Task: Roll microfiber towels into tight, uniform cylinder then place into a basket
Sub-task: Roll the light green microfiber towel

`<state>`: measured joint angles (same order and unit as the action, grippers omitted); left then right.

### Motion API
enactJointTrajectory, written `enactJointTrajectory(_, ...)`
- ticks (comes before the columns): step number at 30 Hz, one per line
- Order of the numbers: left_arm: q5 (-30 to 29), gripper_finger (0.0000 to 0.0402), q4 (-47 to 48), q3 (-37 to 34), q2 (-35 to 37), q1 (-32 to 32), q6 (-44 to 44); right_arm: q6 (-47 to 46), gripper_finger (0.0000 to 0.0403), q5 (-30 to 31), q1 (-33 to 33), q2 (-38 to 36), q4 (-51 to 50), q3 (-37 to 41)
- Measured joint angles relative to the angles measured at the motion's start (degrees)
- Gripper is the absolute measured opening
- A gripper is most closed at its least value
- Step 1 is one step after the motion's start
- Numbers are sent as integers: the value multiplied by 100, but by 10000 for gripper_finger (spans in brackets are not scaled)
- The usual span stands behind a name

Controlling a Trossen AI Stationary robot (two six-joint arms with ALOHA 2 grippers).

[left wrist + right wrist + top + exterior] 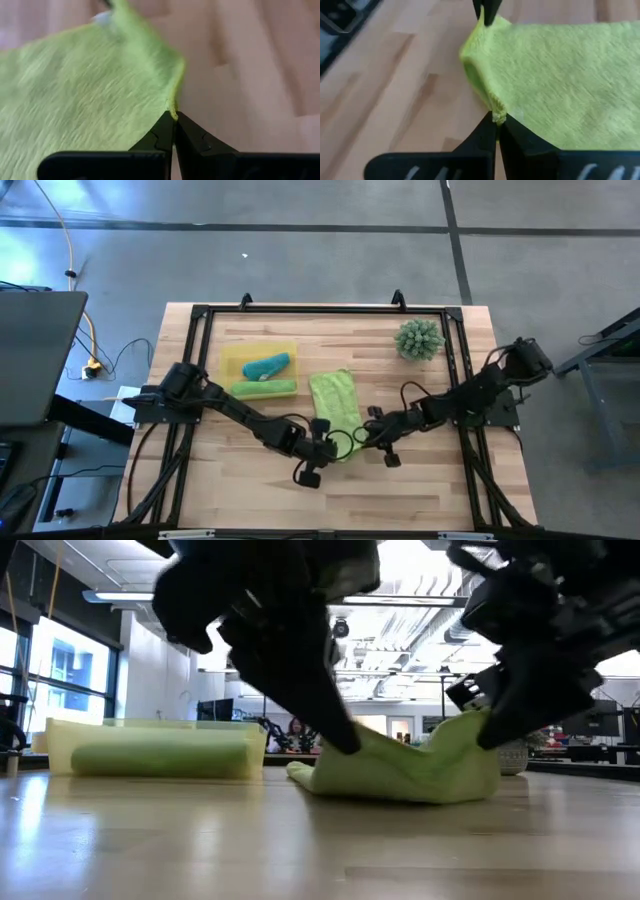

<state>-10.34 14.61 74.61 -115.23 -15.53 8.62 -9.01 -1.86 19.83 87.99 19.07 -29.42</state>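
A lime green microfiber towel (334, 405) lies spread on the table's middle, its far part flat on the wood. Both grippers are shut on its near end: my left gripper (327, 430) at the near left corner, my right gripper (366, 434) at the near right corner. The yellow basket (232, 357) stands at the far left. Inside it lie a teal towel (266, 365) and a rolled lime green towel (264, 388), the roll along the basket's near wall. My left gripper pinches the towel's near left corner (173, 107) between its two fingertips, slanting down from the table's left. That corner (362, 740) is raised off the wood. My right gripper pinches the near right corner (498, 117) at its hemmed edge between its two fingertips, slanting down from the right. This corner (470, 730) is lifted too, and the cloth sags between the two holds.
A spiky green ball-shaped plant (419, 338) stands at the far right. A dark frame (320, 310) runs around the tabletop. Bare wood lies along the table's near edge (330, 500).
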Motion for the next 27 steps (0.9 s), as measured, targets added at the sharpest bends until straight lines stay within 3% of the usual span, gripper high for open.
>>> enactJointTrajectory(4,-430,1,322,-4,18,16,815,-3,0,90,-148,2,-48,-8)
enactJointTrajectory(10,-544,0,1018,-4,-10,117,1992,-62,0,281,-331,68,-119,-10)
enactJointTrajectory(20,-757,0,1243,-6,-17,199,2121,249,2,329,-423,503,11,-25)
enactJointTrajectory(23,-785,0,1270,-6,-17,203,2076,629,23,327,-407,430,-29,-25)
enactJointTrajectory(27,-784,0,1298,-6,-17,201,2074,993,83,320,-401,212,-120,-25)
